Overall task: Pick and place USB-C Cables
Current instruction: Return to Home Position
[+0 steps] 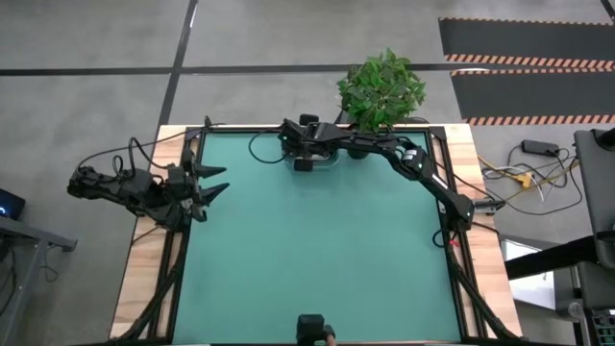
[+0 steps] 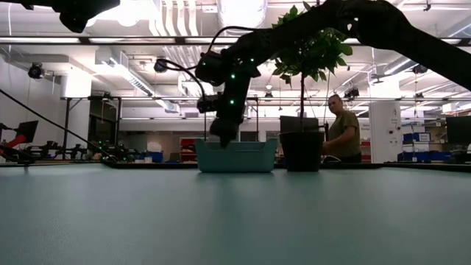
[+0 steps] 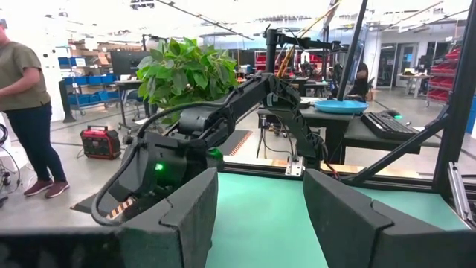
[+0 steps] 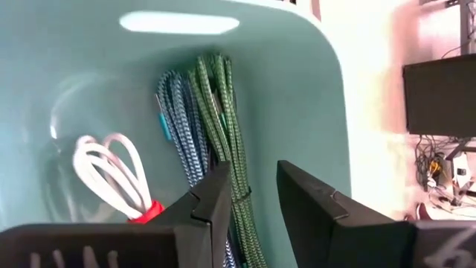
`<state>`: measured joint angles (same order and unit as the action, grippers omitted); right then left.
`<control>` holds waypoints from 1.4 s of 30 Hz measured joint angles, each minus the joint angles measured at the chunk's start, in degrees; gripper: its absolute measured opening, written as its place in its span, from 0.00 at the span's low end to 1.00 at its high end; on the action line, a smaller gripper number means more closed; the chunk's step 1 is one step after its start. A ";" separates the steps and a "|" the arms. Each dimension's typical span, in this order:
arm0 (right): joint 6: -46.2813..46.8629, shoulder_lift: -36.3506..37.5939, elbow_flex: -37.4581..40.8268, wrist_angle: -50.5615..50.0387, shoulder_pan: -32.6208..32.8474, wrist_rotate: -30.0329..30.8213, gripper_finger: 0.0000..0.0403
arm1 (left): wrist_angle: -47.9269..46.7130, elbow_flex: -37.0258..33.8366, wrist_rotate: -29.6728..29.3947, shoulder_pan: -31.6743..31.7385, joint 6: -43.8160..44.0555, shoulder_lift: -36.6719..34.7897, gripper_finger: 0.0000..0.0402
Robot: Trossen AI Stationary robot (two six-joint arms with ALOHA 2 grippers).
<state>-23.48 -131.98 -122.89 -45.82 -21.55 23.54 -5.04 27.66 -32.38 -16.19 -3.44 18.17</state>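
Right claw (image 4: 253, 175) has its fingers a little apart with nothing in them, hanging right over the pale teal plastic bin (image 4: 312, 89) at the far edge of the green-topped table (image 1: 317, 259). All three cables are in the bin: the white looped cable with a red tie (image 4: 111, 175), plus the blue braided cable (image 4: 182, 126) and green braided cable (image 4: 223, 119) side by side. A leafy potted plant (image 1: 381, 88) stands just beside the bin. Left claw (image 1: 219, 181) sits spread open at the table's left edge.

Ceiling lights (image 2: 147, 13) glare overhead; right arm (image 2: 294, 33) backlit, silhouetted; table (image 1: 317, 240) evenly lit.
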 joint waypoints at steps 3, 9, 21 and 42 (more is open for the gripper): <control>0.51 0.00 -0.86 -0.44 0.23 0.01 0.25 | -0.02 0.00 -0.02 0.00 0.00 0.00 0.46; 0.59 0.41 -2.53 -0.59 1.00 0.03 0.23 | 0.00 0.00 -0.02 -0.01 0.00 0.00 0.46; 11.03 5.78 -2.44 -5.75 7.12 -9.58 0.14 | 0.00 0.00 0.00 -0.01 0.00 0.00 0.46; 11.70 6.48 5.47 2.06 24.67 -19.47 0.09 | -10.98 0.00 1.06 -0.01 4.44 -6.75 0.46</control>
<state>-11.78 -125.50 -117.43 -43.76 3.11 4.07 -16.02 27.66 -31.33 -16.20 1.00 11.43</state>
